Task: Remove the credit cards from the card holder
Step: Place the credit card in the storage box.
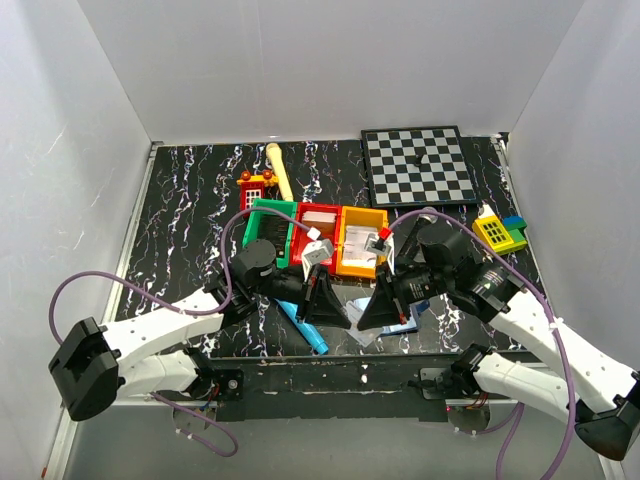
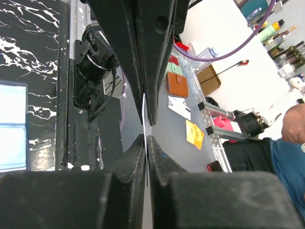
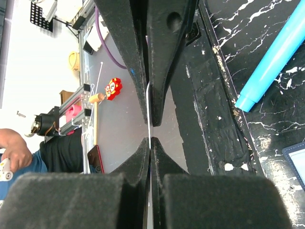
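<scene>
Two claws meet near the front edge of the black marbled worktop (image 1: 190, 200), facing each other and close together but apart.

Left claw (image 1: 322, 300): jaws pressed together. Its wrist view shows a thin white card (image 2: 145, 114) seen edge-on and pinched between the fingers (image 2: 126, 57).

Right claw (image 1: 380, 302): jaws likewise pressed together. Its wrist view shows a thin pale card (image 3: 149, 109), also edge-on, in the seam between the fingers (image 3: 124, 52). Whether the two claws grip one card or two separate cards cannot be told.

Card holder (image 2: 10, 124): lies open and flat on the worktop near the front edge. Its light blue-grey inside faces up within a dark navy border. It shows at the left edge of the left wrist view, and one corner shows at the lower right of the right wrist view. In the top view it is mostly hidden under the right claw.

Other items noted:
- A cyan toy microphone (image 3: 271, 52) lies on the worktop beside the holder, under the left claw.
- Behind the claws, a green bin (image 1: 268, 206), a red bin (image 1: 318, 207) and an orange bin (image 1: 365, 211) stand in a row, touching.
- A chessboard (image 1: 418, 165) sits at the far right.
</scene>
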Robot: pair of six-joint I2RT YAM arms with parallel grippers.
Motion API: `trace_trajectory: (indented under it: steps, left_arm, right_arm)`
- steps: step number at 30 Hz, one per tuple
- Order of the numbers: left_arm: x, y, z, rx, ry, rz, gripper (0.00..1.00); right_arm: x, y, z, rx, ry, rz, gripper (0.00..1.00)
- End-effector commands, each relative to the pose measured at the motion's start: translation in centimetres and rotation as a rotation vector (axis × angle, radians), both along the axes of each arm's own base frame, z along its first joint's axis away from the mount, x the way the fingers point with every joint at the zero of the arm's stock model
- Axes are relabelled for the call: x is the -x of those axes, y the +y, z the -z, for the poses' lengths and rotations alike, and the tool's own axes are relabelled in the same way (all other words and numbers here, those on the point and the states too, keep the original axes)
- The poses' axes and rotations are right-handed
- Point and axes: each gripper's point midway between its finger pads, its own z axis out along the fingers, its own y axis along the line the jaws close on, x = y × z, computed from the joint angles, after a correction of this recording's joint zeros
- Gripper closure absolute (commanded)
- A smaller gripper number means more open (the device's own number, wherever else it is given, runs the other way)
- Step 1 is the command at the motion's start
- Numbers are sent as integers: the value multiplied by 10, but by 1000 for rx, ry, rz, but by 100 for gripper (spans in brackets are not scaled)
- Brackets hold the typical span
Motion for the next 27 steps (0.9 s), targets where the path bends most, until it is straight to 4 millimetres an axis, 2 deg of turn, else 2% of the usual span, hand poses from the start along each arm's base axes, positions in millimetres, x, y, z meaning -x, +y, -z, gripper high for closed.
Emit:
trace_trajectory:
  steps: [1,2,3,4,6,9,12,14,19,27]
  left_arm:
    - [5,-1,-7,30,-20,38,100]
    - [5,-1,-8,31,-20,41,100]
    - [5,-1,-7,29,-18,35,100]
    - [4,-1,-8,34,-25,27,100]
    - [0,-1,-7,35,-31,-8,100]
    - [-11,0,-8,50,-31,-95,100]
    - [-26,1,-12,91,14,-186,100]
    - [-35,1,-21,144,35,-244,100]
    - [-45,6,-39,247,84,-333,100]
    - [-44,12,-55,314,94,-352,100]
  right_arm:
    - [0,3,-21,-63,-72,-18,99]
    - [-1,2,-21,-62,-79,-9,94]
    - [-4,2,-21,-58,-87,15,76]
    - [-7,1,-21,-51,-101,40,66]
    - [-20,-3,-19,-32,-144,146,52]
    - [-41,-4,-26,-137,-198,331,35]
    - [-49,-9,-33,-248,-192,446,23]
    - [-46,-11,-35,-261,-220,425,21]
    - [-52,-15,-29,-273,-208,490,23]
    - [-56,-14,-21,-269,-193,514,36]
